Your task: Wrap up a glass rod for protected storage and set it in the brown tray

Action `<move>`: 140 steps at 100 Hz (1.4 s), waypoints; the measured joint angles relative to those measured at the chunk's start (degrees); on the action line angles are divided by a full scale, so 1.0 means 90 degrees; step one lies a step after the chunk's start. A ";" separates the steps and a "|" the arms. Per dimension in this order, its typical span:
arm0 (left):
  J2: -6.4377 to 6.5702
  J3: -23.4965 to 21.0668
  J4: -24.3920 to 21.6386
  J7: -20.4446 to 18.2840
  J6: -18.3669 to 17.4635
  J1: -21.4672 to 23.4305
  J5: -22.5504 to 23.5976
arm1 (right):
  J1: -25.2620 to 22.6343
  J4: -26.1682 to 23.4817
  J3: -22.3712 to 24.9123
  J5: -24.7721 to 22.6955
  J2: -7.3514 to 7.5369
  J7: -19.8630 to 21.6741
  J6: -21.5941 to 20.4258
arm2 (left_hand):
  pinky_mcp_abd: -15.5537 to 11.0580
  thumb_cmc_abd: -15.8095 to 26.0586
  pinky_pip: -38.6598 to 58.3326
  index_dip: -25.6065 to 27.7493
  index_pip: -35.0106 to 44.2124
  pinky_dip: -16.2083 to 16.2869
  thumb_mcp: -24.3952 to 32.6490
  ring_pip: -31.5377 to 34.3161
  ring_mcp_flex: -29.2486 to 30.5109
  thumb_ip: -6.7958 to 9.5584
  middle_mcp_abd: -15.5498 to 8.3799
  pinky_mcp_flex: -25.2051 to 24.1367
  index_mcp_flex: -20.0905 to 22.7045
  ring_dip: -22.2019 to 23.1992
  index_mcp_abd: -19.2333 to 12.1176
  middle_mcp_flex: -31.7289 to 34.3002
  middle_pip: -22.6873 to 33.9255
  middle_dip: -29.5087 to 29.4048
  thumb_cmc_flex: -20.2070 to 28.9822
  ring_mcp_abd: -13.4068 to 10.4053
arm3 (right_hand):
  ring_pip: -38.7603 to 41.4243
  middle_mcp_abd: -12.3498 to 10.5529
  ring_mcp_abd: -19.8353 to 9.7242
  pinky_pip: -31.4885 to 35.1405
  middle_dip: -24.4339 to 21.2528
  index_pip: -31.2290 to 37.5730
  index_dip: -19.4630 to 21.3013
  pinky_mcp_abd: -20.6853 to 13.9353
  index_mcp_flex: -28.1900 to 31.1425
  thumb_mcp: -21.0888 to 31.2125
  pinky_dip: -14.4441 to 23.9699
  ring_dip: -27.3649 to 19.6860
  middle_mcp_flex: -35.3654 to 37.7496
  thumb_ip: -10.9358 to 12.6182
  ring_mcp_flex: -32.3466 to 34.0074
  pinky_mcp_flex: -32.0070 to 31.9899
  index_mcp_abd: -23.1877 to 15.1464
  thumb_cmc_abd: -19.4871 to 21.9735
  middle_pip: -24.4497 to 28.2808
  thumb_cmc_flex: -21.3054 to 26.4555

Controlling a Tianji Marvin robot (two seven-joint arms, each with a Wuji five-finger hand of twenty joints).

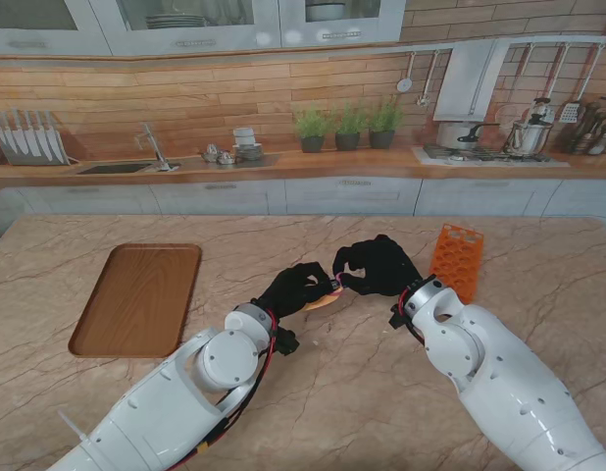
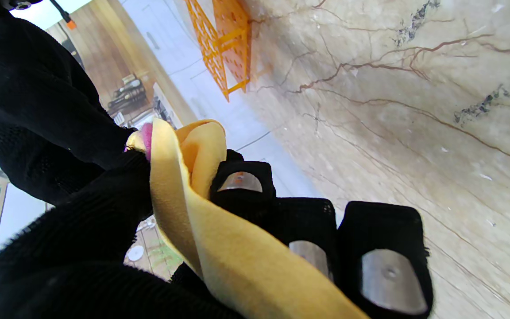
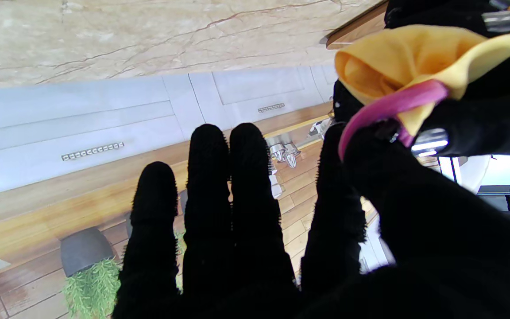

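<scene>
Left hand [image 1: 295, 288] clutching yellow cloth [image 2: 219, 230], right hand [image 1: 375, 265] pinching pink band [image 3: 388, 108], marble table [image 1: 313, 392], kitchen backdrop

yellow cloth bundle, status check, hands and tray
Left hand shut on rolled yellow cloth. Right hand pinching pink elastic band at its end. Brown wooden tray bare, off left. Orange plastic rack right, not obstructing.

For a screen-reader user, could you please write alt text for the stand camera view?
Two black-gloved robot hands, left hand and right hand, meet mid-table, holding a yellow cloth bundle between them. A brown tray lies to the left and an orange rack to the right on the marble table.
</scene>
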 measured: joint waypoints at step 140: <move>-0.0002 0.0037 0.0184 -0.0076 0.0033 0.0010 -0.0147 | 0.0374 0.0333 -0.0433 -0.0460 0.0124 -0.0063 -0.0119 | -0.0162 0.0748 0.0000 0.0887 -0.0842 0.0096 -0.2618 -0.0002 0.0000 0.0484 -0.0231 0.0000 0.0011 -0.0006 0.0005 0.0000 0.0027 0.0141 -0.0524 -0.0168 | -0.0076 0.0133 0.0155 -0.0158 0.0082 -0.0887 0.1207 0.0156 0.0575 -0.0814 0.0000 0.0000 0.0000 0.0828 -0.0002 -0.0016 0.0813 0.0019 -0.0069 -0.0862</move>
